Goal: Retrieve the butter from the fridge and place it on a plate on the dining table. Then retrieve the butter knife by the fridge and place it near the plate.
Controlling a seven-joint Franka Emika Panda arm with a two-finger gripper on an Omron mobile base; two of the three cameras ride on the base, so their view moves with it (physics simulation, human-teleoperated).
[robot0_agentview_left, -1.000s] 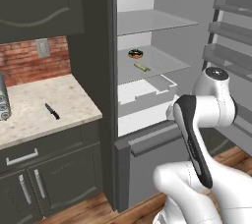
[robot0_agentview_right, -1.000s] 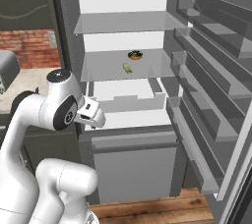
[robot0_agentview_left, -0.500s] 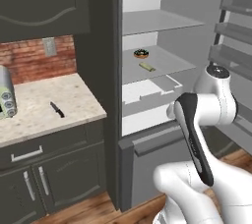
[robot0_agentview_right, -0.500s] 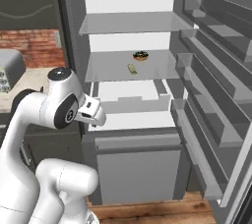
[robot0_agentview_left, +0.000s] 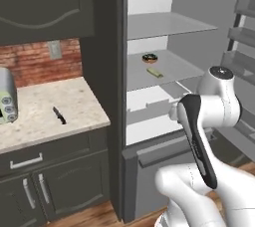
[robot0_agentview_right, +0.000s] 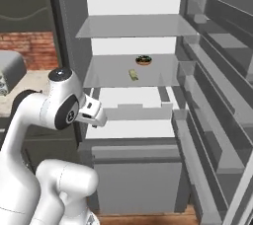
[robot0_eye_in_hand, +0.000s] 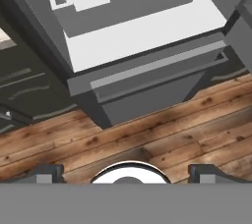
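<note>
Our gripper [robot0_eye_in_hand: 126,171] hangs with its jaws spread wide and empty above the wood floor [robot0_eye_in_hand: 162,134], the butter knife [robot0_agentview_left: 59,116] well off to its left on the counter [robot0_agentview_left: 45,116], the butter [robot0_agentview_left: 155,72] ahead on the open fridge [robot0_agentview_left: 164,52] shelf beside a small dark donut [robot0_agentview_left: 149,58].

Dark donut [robot0_agentview_left: 149,58] on a shelf, brick backsplash [robot0_agentview_left: 37,61], speckled counter [robot0_agentview_left: 35,116], wood floor [robot0_eye_in_hand: 147,139]
</note>
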